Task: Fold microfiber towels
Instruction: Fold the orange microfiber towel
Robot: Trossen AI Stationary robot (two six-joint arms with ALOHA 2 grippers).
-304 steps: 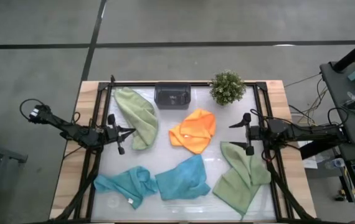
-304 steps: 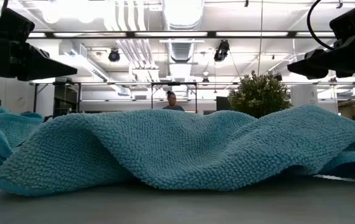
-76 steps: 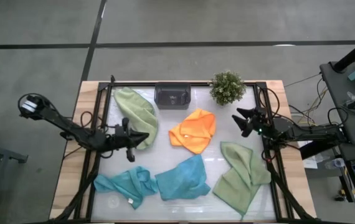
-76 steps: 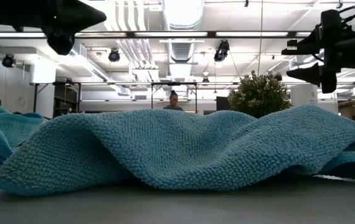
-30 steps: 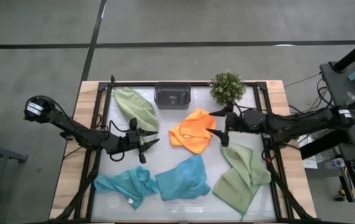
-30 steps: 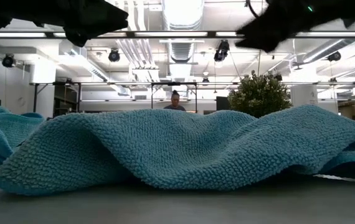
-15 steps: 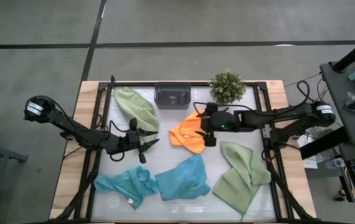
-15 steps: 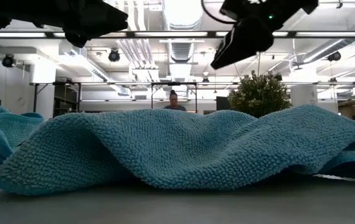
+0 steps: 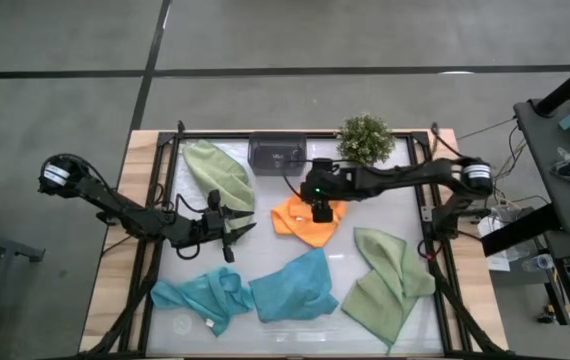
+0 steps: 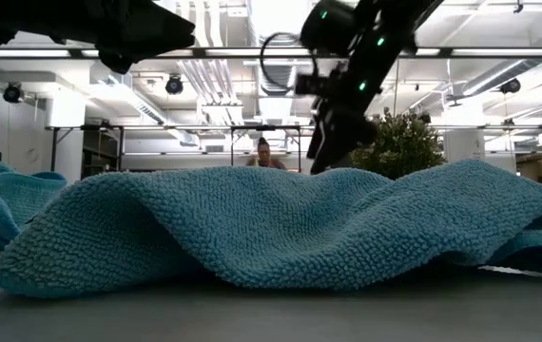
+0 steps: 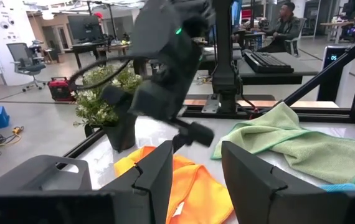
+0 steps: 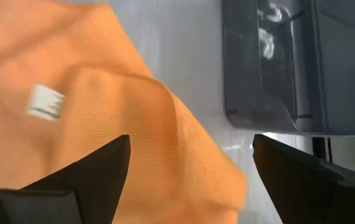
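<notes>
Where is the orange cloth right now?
Seen from above, the orange towel lies near the table's middle, just below the dark grey tray and left of the potted plant. The open right gripper hovers over its top edge.

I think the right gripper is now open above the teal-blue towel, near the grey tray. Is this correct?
Not quite. The right gripper, fingers open, is above the orange towel, near the grey tray. The high view and right wrist view both show it.

Lighting: bright, even, from ceiling fixtures [image 10: 276, 19] | Glare: on table surface [image 9: 265, 215] | Blur: right wrist view soft, close-range
</notes>
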